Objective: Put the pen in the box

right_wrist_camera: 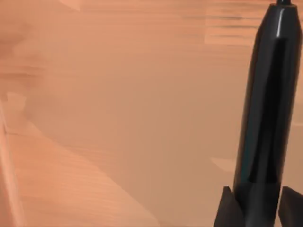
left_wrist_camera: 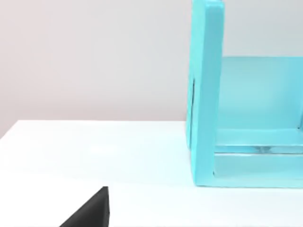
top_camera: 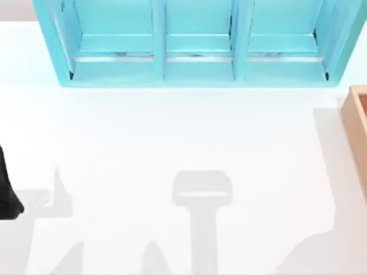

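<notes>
The black pen [right_wrist_camera: 265,118] stands close up in the right wrist view, with my right gripper [right_wrist_camera: 258,210] shut on its lower end; a dark fingertip [right_wrist_camera: 226,208] shows on either side of it. Behind the pen, the tan wooden inside of the box [right_wrist_camera: 118,118] takes up the whole background. From above, the box [top_camera: 358,123] is a tan corner at the table's right edge. My left arm [top_camera: 7,192] is parked at the table's left edge, and a black part of its gripper [left_wrist_camera: 90,213] shows in the left wrist view.
A large teal shelf unit [top_camera: 195,74] with three compartments stands along the back of the white table [top_camera: 172,132]. Its side wall [left_wrist_camera: 206,94] rises close in the left wrist view. Arm shadows lie on the table's front half.
</notes>
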Tool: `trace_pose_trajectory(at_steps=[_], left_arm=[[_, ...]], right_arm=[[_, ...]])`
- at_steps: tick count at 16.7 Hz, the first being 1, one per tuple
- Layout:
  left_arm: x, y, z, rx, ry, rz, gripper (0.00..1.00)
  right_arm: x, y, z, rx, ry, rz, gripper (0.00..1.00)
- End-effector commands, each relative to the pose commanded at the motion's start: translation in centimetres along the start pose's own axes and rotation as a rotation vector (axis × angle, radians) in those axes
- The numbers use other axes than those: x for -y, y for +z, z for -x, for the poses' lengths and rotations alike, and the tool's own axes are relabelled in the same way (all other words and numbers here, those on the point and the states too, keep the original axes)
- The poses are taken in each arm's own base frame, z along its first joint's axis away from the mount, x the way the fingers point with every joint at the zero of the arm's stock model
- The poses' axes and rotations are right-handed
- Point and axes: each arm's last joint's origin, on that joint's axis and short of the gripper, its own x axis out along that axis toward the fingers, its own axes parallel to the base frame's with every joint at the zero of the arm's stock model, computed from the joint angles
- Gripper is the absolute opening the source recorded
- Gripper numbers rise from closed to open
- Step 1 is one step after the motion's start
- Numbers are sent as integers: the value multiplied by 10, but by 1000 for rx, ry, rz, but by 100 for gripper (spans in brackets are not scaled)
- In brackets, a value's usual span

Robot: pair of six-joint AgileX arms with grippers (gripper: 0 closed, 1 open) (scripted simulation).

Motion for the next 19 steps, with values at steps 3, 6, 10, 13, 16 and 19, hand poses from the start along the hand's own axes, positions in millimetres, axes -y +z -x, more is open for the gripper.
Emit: trace_pose_trajectory(at_steps=[3,6,10,13,16,19], left_arm=[[0,0,0,0,0,0,100],[0,0,0,0,0,0,100],[0,0,0,0,0,0,100],[0,0,0,0,0,0,100],[0,0,0,0,0,0,100],[0,0,0,0,0,0,100]], right_arm=[[0,0,0,0,0,0,23],[0,0,0,0,0,0,45],[0,0,0,0,0,0,75],[0,0,0,0,0,0,98],[0,0,0,0,0,0,100],[0,0,0,0,0,0,100]])
